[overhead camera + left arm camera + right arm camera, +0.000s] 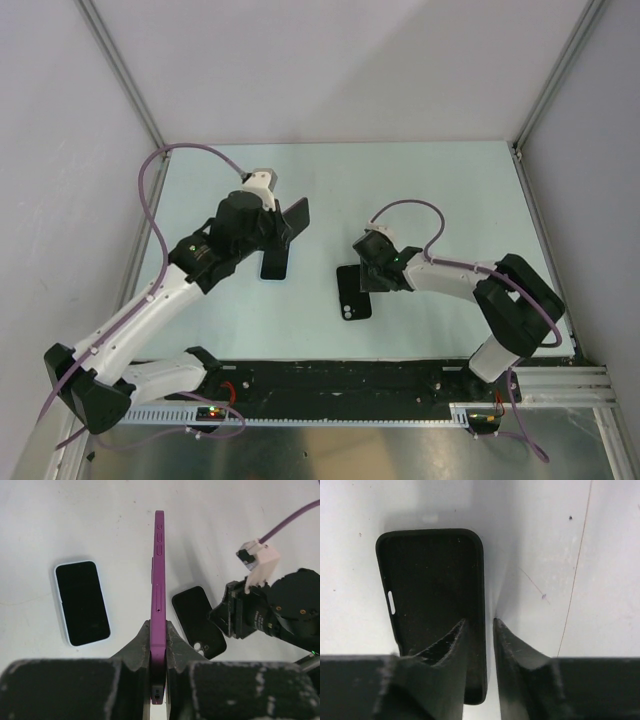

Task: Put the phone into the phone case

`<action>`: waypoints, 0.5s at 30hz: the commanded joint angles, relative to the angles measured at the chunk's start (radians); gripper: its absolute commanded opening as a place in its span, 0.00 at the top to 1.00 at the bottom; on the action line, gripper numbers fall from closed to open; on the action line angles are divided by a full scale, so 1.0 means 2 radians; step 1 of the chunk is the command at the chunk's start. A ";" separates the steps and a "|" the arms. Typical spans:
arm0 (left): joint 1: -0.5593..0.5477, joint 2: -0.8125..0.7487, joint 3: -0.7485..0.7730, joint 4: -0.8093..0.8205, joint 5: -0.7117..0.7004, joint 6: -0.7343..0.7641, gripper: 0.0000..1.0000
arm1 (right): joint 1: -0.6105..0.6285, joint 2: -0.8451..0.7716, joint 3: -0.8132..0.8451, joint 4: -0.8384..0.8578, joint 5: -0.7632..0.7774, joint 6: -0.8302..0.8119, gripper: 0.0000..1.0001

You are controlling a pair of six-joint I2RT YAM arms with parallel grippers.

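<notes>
Pale table (440, 190), white-rimmed phone (275, 264) screen-up, black phone case (358, 300) hollow-side up nearby.

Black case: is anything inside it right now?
Only one finger of the right hand reaches inside the black case, beside its right wall. The rest of the visible interior is bare. That finger covers the near end, so it cannot be checked.

place: robot lab cell | evidence: white walls (330, 60), aluminium frame (122, 75), arms (150, 300) bolted to table (430, 180)

Bare table (400, 180) along far edge, second phone (82, 602) lying near case (192, 617)
</notes>
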 commanded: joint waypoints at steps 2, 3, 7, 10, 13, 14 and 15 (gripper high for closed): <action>0.010 -0.023 0.025 0.014 0.046 -0.008 1.00 | -0.001 0.020 0.003 0.046 0.008 -0.053 0.83; 0.011 -0.024 0.025 0.012 0.051 -0.008 1.00 | -0.001 0.022 0.004 0.046 0.010 -0.066 0.89; 0.020 -0.026 0.029 0.009 0.075 -0.009 1.00 | 0.007 0.017 0.009 0.050 0.054 -0.137 0.99; 0.026 -0.023 0.033 0.008 0.090 -0.009 1.00 | 0.007 0.015 0.020 0.062 0.079 -0.195 1.00; 0.032 -0.018 0.038 0.007 0.103 -0.010 1.00 | -0.003 0.021 0.040 0.071 0.083 -0.223 0.78; 0.034 -0.017 0.039 0.007 0.107 -0.011 1.00 | -0.012 0.023 0.052 0.059 0.077 -0.218 0.61; 0.035 -0.016 0.039 0.006 0.109 -0.011 1.00 | -0.020 0.022 0.062 0.046 0.072 -0.199 0.50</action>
